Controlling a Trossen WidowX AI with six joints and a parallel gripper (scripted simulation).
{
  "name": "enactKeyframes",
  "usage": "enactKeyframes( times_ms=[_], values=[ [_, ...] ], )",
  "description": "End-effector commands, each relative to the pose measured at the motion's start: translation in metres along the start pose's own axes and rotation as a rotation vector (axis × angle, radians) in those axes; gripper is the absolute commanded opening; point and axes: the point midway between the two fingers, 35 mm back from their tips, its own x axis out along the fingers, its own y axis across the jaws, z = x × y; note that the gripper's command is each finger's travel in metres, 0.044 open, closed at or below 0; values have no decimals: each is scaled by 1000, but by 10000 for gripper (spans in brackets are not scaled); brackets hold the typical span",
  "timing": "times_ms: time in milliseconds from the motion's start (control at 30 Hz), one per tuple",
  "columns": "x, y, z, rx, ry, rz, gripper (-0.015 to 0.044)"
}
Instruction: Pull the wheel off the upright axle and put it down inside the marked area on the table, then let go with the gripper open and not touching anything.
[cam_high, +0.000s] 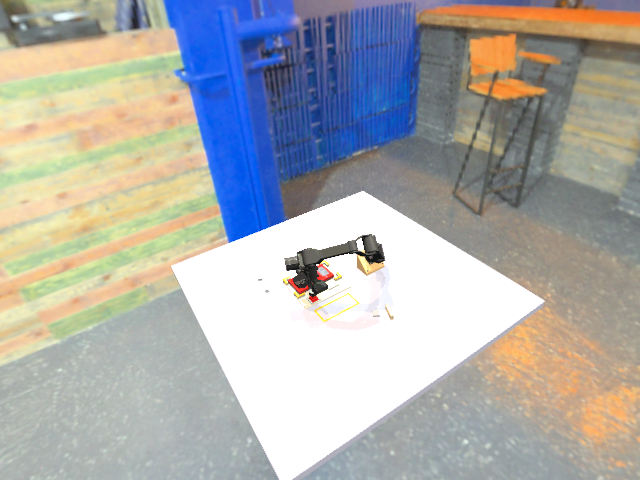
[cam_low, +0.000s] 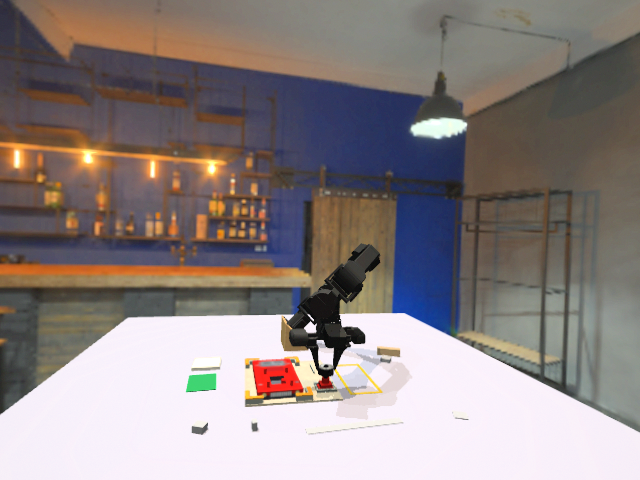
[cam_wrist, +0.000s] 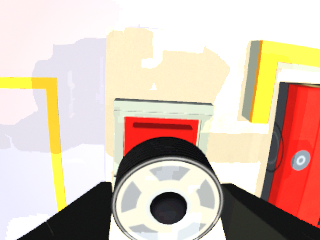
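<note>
The black wheel with a pale hub (cam_low: 325, 370) (cam_wrist: 131, 197) is held upright-axis between the fingertips. My gripper (cam_low: 325, 367) (cam_wrist: 166, 193) is shut on it, pointing down. The wheel is above the red axle base (cam_high: 313, 298) (cam_low: 325, 383) (cam_wrist: 160, 131), with red showing beneath it in the exterior view. In the wrist view the hub hole is dark and no axle end stands out of it; whether the axle is still inside is hidden. The yellow outline of the marked area (cam_high: 332, 302) (cam_low: 370, 377) (cam_wrist: 55, 125) lies beside the base, with nothing in it.
A red chassis (cam_low: 261, 379) (cam_wrist: 300, 130) between yellow corner blocks (cam_wrist: 260, 100) lies on the axle's other side. A wooden wedge (cam_high: 369, 267) (cam_low: 294, 345) stands behind. A beige block (cam_high: 388, 311) (cam_low: 388, 351), a green tile (cam_low: 201, 382) and a white strip (cam_low: 354, 426) lie farther off.
</note>
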Motion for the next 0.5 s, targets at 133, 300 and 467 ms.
enactKeyframes(
  times_ms=[133,300,467],
  values=[
    [-9,0,1,2,-11,-4,0],
    [-11,0,1,2,-11,-4,0],
    [-13,0,0,3,-11,-4,0]
  ],
)
